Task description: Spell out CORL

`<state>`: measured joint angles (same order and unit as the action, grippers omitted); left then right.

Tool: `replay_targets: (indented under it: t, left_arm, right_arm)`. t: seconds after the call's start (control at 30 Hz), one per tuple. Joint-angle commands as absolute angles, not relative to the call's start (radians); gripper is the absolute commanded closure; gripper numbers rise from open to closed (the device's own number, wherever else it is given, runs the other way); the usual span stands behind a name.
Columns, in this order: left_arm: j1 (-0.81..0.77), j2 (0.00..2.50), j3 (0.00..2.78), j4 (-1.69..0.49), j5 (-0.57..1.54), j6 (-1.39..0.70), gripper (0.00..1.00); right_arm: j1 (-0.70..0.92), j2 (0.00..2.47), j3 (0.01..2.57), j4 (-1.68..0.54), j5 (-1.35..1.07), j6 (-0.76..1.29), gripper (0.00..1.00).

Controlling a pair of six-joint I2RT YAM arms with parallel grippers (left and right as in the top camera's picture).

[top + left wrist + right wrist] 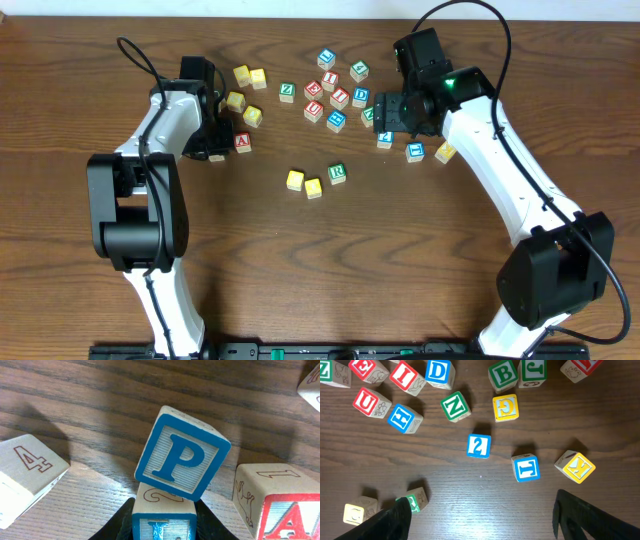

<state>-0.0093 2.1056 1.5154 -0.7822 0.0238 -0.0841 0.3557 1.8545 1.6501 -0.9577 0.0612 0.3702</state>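
Two yellow-faced cubes [294, 179] [313, 187] and the green R cube [337, 173] lie in a row at mid-table. My left gripper [213, 150] is down at the left by the red A cube [242, 142]. In the left wrist view its jaws press both sides of a blue-framed cube [162, 505] with a blue letter cut off by the frame edge, taken as the L cube. The blue P cube [182, 452] leans tilted on it. My right gripper [482, 520] hangs open over bare wood; the R cube [412, 500] lies by its left finger.
A loose cluster of lettered cubes [335, 90] fills the back middle. Several yellow cubes [245, 90] lie beside the left arm. A cube marked 4 [27, 475] and the A cube [287, 515] flank the left gripper. The blue T [526, 467] and yellow K [576, 466] cubes lie ahead of the right gripper.
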Motion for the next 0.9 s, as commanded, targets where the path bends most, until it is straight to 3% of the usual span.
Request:
replay_targets:
  t: [0.0, 0.2, 0.33, 0.67, 0.87]
  left_arm:
    - [-0.011, 2.062, 1.571, -0.830, 0.026, -0.079, 0.74]
    - [-0.045, 1.858, 1.602, -0.855, 0.127, -0.097, 0.73]
    - [-0.129, 1.793, 1.602, -0.855, 0.149, -0.216, 0.74]
    - [-0.467, 1.835, 1.576, -0.749, 0.146, -0.362, 0.73]
    - [-0.591, 1.919, 1.576, -0.666, 0.096, -0.449, 0.73]
  right_arm:
    - [0.353, 1.859, 1.653, -0.960, 0.077, 0.358, 0.13]
    - [0.353, 1.859, 1.653, -0.957, 0.104, 0.360, 0.13]
    - [0.327, 1.859, 1.653, -0.957, 0.154, 0.406, 0.14]
    - [0.141, 1.859, 1.653, -0.971, 0.083, 0.440, 0.14]
    - [0.117, 1.859, 1.653, -1.011, 0.084, 0.428, 0.14]
